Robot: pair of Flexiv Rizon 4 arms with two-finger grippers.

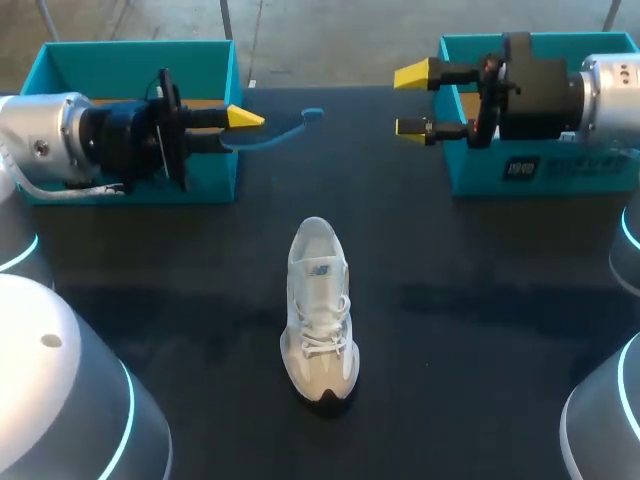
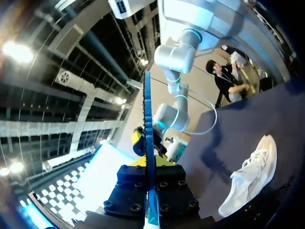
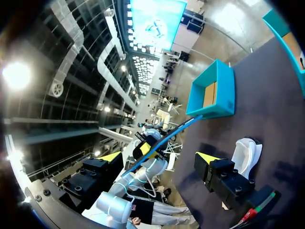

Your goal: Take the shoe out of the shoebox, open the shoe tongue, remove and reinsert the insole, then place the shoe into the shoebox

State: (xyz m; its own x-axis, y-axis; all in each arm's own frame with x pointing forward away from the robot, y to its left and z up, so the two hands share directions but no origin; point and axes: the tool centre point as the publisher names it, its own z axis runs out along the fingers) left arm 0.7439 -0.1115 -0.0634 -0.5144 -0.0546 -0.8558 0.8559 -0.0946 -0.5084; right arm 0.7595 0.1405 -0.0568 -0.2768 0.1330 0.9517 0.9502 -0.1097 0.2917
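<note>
A: Entry 1. Where is the shoe?

B: White shoe stands on its sole about the middle of the black table, laces up. It lies lengthwise between the far and near edges, well apart from both boxes.

A: Insole?

B: Blue insole is out of the shoe, in the air over the far-left part of the table. The left gripper pinches one end of it, and the free end sticks out toward the table's middle. In the left wrist view the insole runs edge-on between the fingers, with the shoe off to one side on the table.

A: Right side?

B: The right gripper is spread with nothing between its yellow tips. It hangs near the far-right corner and points toward the insole's free end, apart from it.

A: Boxes?

B: The teal left shoebox is at the far-left corner, open-topped, with the left arm across it. The teal right shoebox is at the far-right corner, behind the right gripper.
</note>
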